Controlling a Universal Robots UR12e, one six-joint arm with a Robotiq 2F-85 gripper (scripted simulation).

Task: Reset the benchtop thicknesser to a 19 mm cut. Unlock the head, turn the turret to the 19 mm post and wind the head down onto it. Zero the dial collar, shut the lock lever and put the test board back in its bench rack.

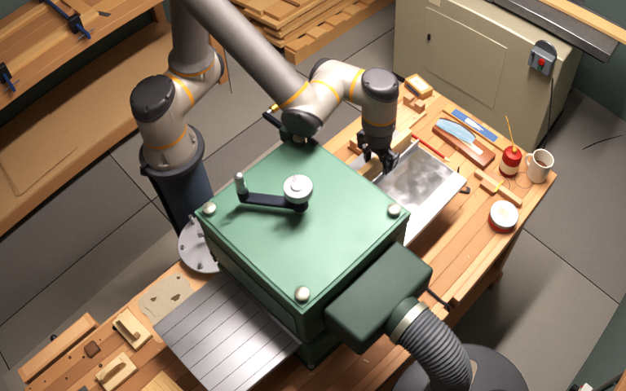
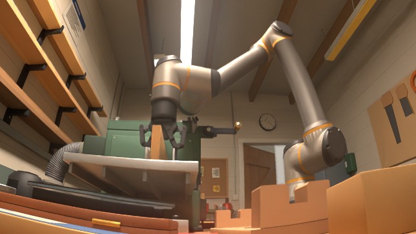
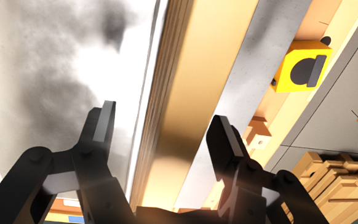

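Observation:
The test board (image 3: 184, 80) is a pale wooden plank. It stands on its long edge on the thicknesser's steel outfeed table (image 1: 418, 184), along that table's far side. My gripper (image 3: 163, 135) is open and straddles the board (image 2: 158, 142) from above, one finger on each side, holding nothing. The green thicknesser head (image 1: 300, 230) sits just left of the gripper (image 1: 382, 159). Its crank handle (image 1: 270, 196) and dial collar (image 1: 297, 186) are on top. The lock lever (image 2: 223, 130) with a brass knob sticks out from the machine's side. The notched wooden bench rack (image 2: 284, 202) stands on the bench, apart from the board.
A beige cabinet (image 1: 480, 60) stands behind the bench. A grey dust hose (image 1: 429, 341) leaves the machine's front. A yellow block (image 3: 301, 69), a mug (image 1: 540, 165), a red bottle (image 1: 511, 160) and a round tin (image 1: 503, 216) lie on the bench beyond the outfeed table.

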